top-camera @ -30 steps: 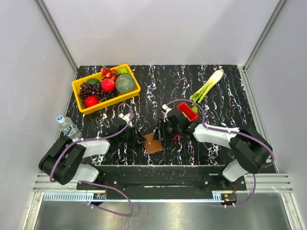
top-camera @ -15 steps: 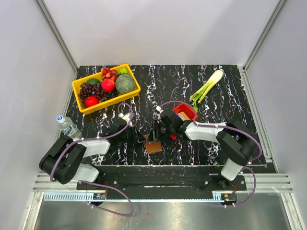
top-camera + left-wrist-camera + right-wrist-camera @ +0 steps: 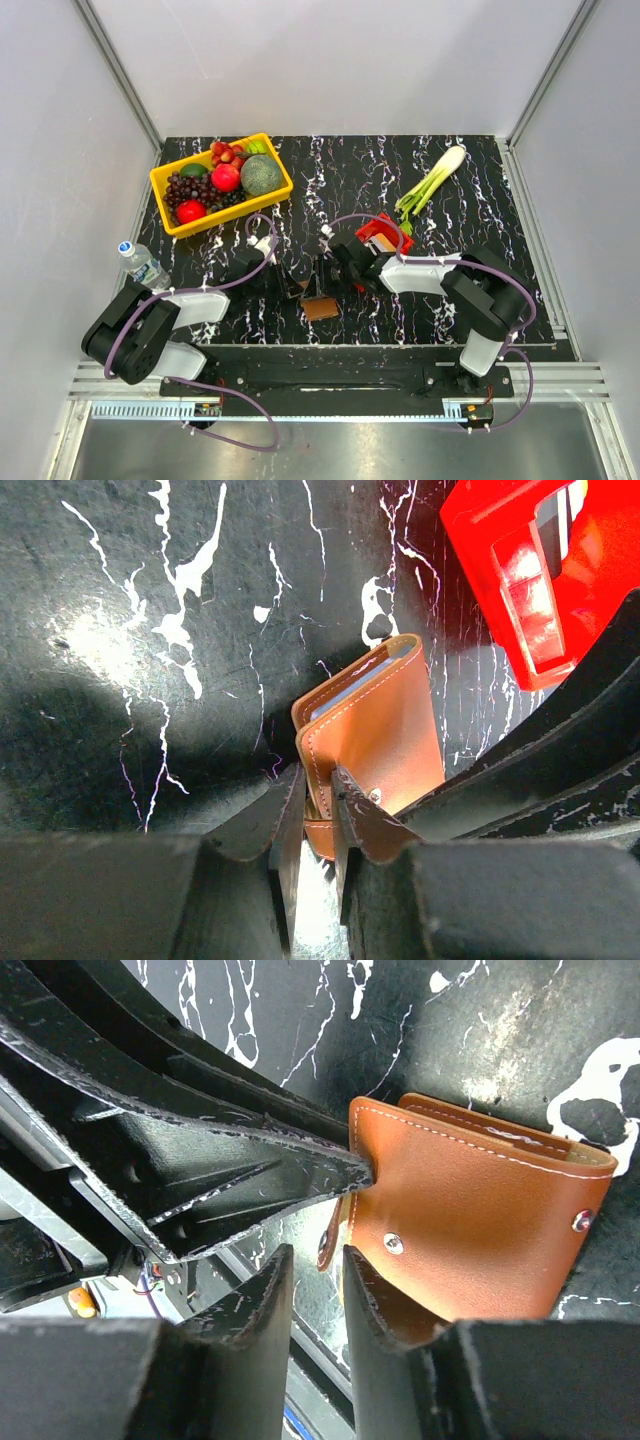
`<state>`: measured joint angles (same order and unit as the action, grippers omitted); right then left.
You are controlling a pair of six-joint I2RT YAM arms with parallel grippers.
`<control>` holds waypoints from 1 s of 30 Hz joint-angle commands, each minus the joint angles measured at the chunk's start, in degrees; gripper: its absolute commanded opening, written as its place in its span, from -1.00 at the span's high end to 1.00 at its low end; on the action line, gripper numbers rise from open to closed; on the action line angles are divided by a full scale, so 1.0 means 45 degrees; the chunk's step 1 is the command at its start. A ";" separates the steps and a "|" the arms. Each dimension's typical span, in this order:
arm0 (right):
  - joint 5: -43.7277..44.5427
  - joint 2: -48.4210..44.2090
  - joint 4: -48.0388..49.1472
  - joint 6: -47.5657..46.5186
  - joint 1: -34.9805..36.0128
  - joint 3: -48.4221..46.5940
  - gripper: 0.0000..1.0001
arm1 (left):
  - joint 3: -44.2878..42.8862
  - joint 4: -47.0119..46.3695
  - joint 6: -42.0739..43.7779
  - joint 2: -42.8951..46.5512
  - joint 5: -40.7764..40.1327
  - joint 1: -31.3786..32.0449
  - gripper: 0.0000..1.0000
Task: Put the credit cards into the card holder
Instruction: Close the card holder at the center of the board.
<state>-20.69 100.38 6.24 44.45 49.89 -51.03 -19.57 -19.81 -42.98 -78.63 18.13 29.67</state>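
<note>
One brown holder (image 3: 385, 730) on black table (image 3: 150, 680). Left gripper (image 3: 318, 780) clamps its edge. Right gripper (image 3: 318, 1255): jaws narrowly apart by the snap (image 3: 394, 1244), grip unclear.

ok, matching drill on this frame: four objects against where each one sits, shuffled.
Things:
1. card holder
2. red bin
3. yellow tray
4. leek

Places:
A. far right of the mat
B. clamped in the left gripper
C. far left corner, full of fruit
D. mid-mat, beyond and right of the card holder

Pairs: 1-B, 2-D, 3-C, 4-A
</note>
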 commanded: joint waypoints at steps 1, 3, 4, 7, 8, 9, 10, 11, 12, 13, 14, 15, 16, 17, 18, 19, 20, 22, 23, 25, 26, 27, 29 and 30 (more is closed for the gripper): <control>0.0026 0.0057 0.0294 -0.0013 0.0086 -0.0575 0.40 | 0.0033 -0.0578 0.0138 0.0012 -0.0220 -0.0031 0.60; 0.0124 0.0077 0.0118 -0.0091 0.0105 -0.0653 0.50 | 0.0033 -0.0597 0.0137 0.0012 -0.0201 -0.0031 0.60; 0.0163 0.0096 0.0059 -0.0111 0.0105 -0.0653 0.53 | 0.0033 -0.0597 0.0137 0.0012 -0.0182 -0.0031 0.60; 0.0164 0.0155 0.0000 -0.0131 0.0105 -0.0692 0.62 | 0.0033 -0.0597 0.0137 0.0032 -0.0162 -0.0031 0.61; 0.0164 0.0174 -0.0019 -0.0131 0.0105 -0.0692 0.63 | 0.0033 -0.0597 0.0137 0.0032 -0.0162 -0.0031 0.61; 0.0164 0.0194 -0.0039 -0.0150 0.0105 -0.0712 0.63 | 0.0033 -0.0597 0.0118 0.0051 -0.0162 -0.0031 0.61; 0.0164 0.0232 -0.0039 -0.0170 0.0105 -0.0712 0.63 | 0.0033 -0.0578 0.0118 0.0052 -0.0162 -0.0031 0.61; 0.0164 0.0272 -0.0116 -0.0170 0.0105 -0.0751 0.63 | 0.0014 -0.0597 0.0118 0.0090 -0.0162 -0.0031 0.62; 0.0144 0.0291 -0.0195 -0.0209 0.0105 -0.0790 0.60 | 0.0033 -0.0578 0.0137 0.0091 -0.0123 -0.0031 0.62; 0.0202 0.0349 -0.0253 -0.0248 0.0105 -0.0829 0.58 | 0.0014 -0.0558 0.0137 0.0091 -0.0161 -0.0031 0.62; 0.0241 0.0331 -0.0312 -0.0248 0.0105 -0.0829 0.56 | 0.0014 -0.0558 0.0137 0.0091 -0.0142 -0.0031 0.62; 0.0300 0.0331 -0.0351 -0.0287 0.0105 -0.0848 0.54 | 0.0014 -0.0558 0.0137 0.0091 -0.0123 -0.0031 0.62; 0.0339 0.0330 -0.0429 -0.0306 0.0105 -0.0868 0.54 | 0.0033 -0.0558 0.0137 0.0091 -0.0123 -0.0031 0.62; 0.0397 0.0330 -0.0526 -0.0326 0.0105 -0.0887 0.53 | -0.0006 -0.0558 0.0137 0.0091 -0.0142 -0.0012 0.62; 0.0417 0.0350 -0.0566 -0.0345 0.0105 -0.0907 0.52 | -0.0025 -0.0558 0.0137 0.0091 -0.0123 -0.0031 0.63; 0.0418 0.0350 -0.0605 -0.0384 0.0105 -0.0927 0.54 | -0.0006 -0.0558 0.0157 0.0071 -0.0123 -0.0031 0.63; 0.0437 0.0350 -0.0605 -0.0404 0.0086 -0.0946 0.57 | -0.0025 -0.0539 0.0138 0.0071 -0.0142 -0.0031 0.62; 0.0418 0.0331 -0.0605 -0.0424 0.0105 -0.0946 0.58 | -0.0045 -0.0519 0.0137 0.0052 -0.0103 -0.0031 0.63; 0.0398 0.0311 -0.0605 -0.0443 0.0105 -0.0946 0.57 | -0.0045 -0.0519 0.0157 0.0052 -0.0123 -0.0031 0.63; 0.0418 0.0253 -0.0683 -0.0463 0.0105 -0.0946 0.56 | -0.0045 -0.0538 0.0137 0.0052 -0.0142 -0.0031 0.63; 0.0437 0.0194 -0.0722 -0.0482 0.0105 -0.0946 0.53 | -0.0045 -0.0538 0.0137 0.0052 -0.0123 -0.0031 0.63; 0.0476 0.0155 -0.0761 -0.0502 0.0105 -0.0927 0.53 | -0.0045 -0.0519 0.0137 0.0032 -0.0103 -0.0031 0.64; 0.0632 0.0019 -0.0820 -0.0541 0.0105 -0.0907 0.53 | -0.0045 -0.0519 0.0137 0.0051 -0.0103 -0.0031 0.64; 0.0671 -0.0021 -0.0898 -0.0580 0.0105 -0.0927 0.53 | -0.0045 -0.0519 0.0137 0.0052 -0.0123 -0.0031 0.64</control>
<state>-19.62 101.69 3.38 43.18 49.89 -53.21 -19.57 -19.84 -42.98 -78.63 18.15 29.67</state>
